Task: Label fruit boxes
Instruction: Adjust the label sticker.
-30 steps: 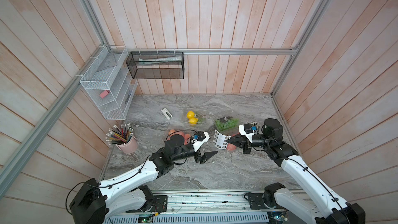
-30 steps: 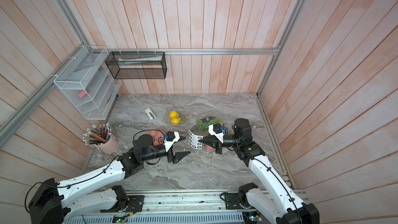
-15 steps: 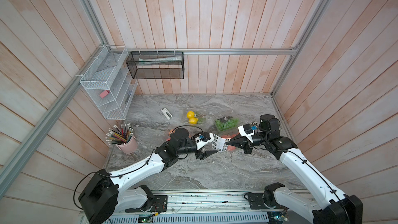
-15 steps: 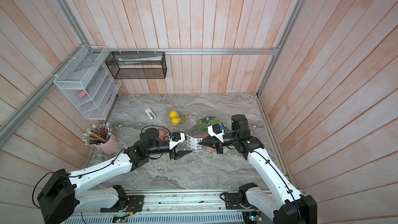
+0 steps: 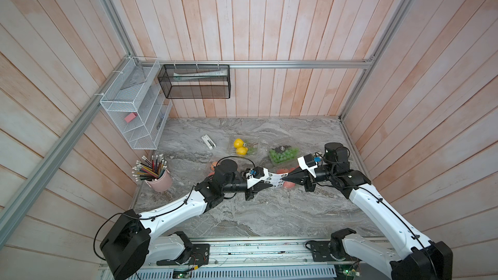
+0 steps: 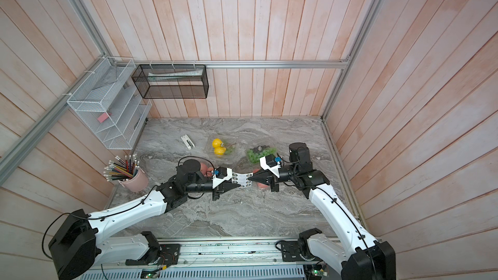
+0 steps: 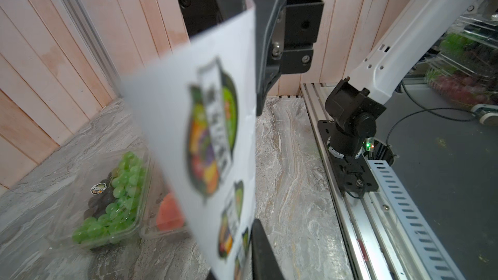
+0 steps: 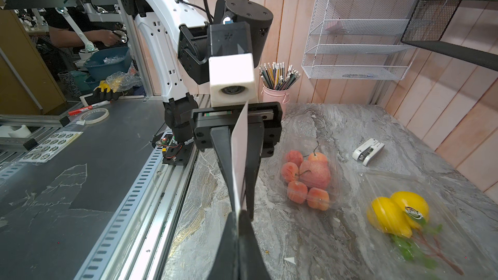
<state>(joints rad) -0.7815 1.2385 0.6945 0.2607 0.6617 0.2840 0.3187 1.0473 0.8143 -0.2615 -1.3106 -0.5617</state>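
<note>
A white sticker sheet (image 5: 275, 181) (image 6: 244, 180) hangs stretched between both grippers above the marble table. My left gripper (image 5: 269, 183) (image 7: 242, 261) is shut on one end of the sheet (image 7: 204, 130). My right gripper (image 5: 283, 181) (image 8: 239, 218) is shut on the other end, with the sheet (image 8: 239, 154) seen edge-on. Of the fruit boxes, the one with yellow fruit (image 5: 243, 146) (image 8: 398, 212) and the one with grapes (image 5: 283, 154) (image 7: 113, 192) lie behind the grippers. A box of red fruit (image 5: 289, 184) lies under the right gripper, and a box of apples (image 8: 307, 179) sits behind my left arm.
A pink cup of pencils (image 5: 157, 175) stands at the left edge of the table. A small white stapler-like object (image 5: 208, 141) lies toward the back. A white wire shelf (image 5: 134, 109) and a black mesh basket (image 5: 194, 82) hang on the walls.
My left gripper has moved right to the sheet's free end and closed on it. The right gripper has kept its hold, and the sheet now spans both grippers.
</note>
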